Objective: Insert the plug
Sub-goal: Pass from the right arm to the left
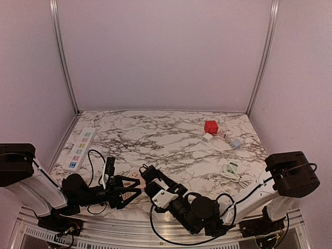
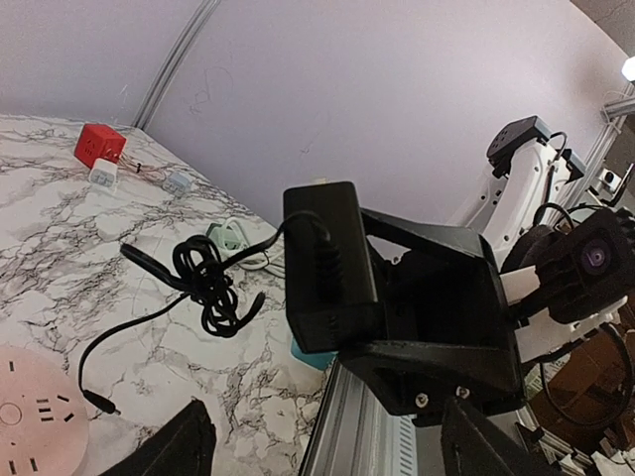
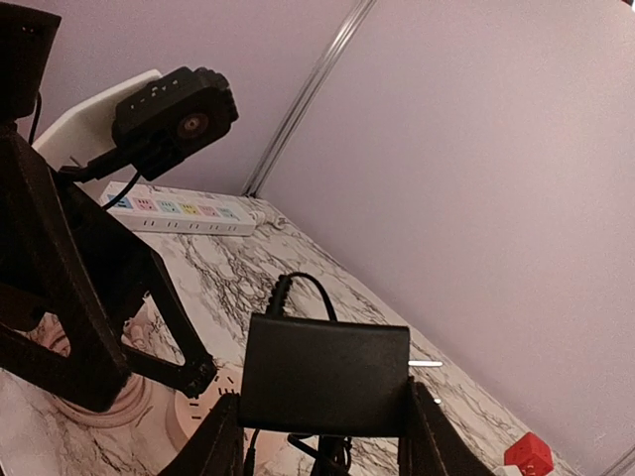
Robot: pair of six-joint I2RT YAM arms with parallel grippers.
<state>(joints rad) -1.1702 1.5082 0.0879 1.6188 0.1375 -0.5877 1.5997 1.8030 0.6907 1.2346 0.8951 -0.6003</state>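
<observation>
Right tool (image 3: 323,421) clamps the black plug (image 3: 325,372) between its two fingers, a cable looping from one end; left tool (image 1: 136,189) stands wide, holding nothing, just beside the plug and facing it; the plug hangs off the desk (image 1: 166,140), near the pink round socket (image 2: 30,412); one black plug, one pink socket, one white power strip (image 1: 80,149) at the far left, one red cube (image 1: 210,126) well apart on the right.
</observation>
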